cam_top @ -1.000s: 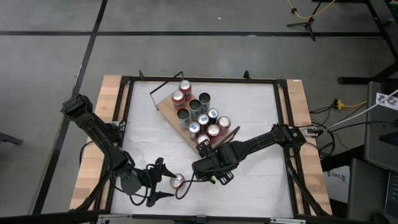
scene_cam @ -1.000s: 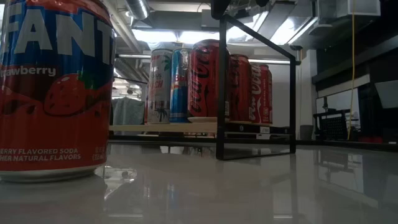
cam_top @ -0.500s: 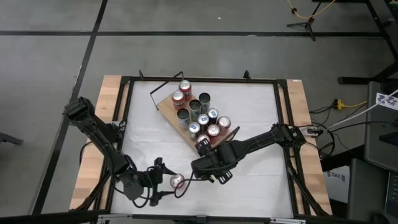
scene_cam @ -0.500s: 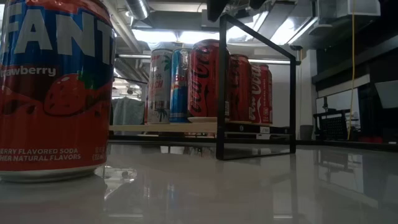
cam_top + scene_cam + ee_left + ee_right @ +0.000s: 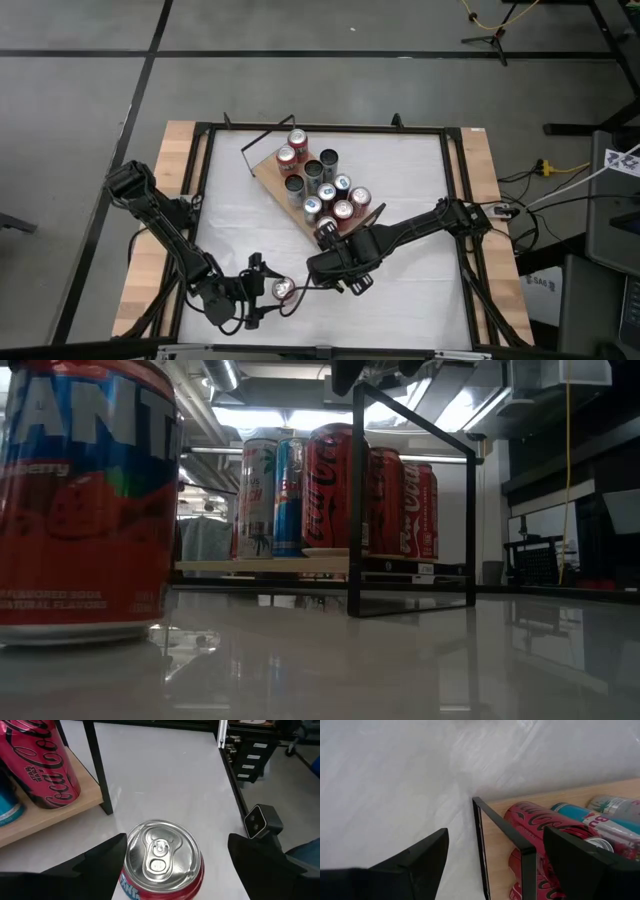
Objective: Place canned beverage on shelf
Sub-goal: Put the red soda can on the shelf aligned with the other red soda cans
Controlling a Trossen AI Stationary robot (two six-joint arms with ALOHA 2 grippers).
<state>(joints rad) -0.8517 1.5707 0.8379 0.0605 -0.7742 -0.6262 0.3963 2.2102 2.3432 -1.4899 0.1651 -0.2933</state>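
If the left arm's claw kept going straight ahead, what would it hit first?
The Fanta can standing on the white table, right between the left gripper's open jaws. Off to the left stands the shelf.

The Fanta can (image 5: pixel 161 862) has a brushed, silvery metal lid and a glossy printed red wall, and the Coca-Cola can (image 5: pixel 37 762) beside it shines the same way. The shelf (image 5: pixel 55 812) is pale matt wood with a smooth face, its rail (image 5: pixel 507 837) flat black metal bar with a dull finish. The tabletop (image 5: pixel 400 660) is smooth, white and glossy enough to mirror the cans.
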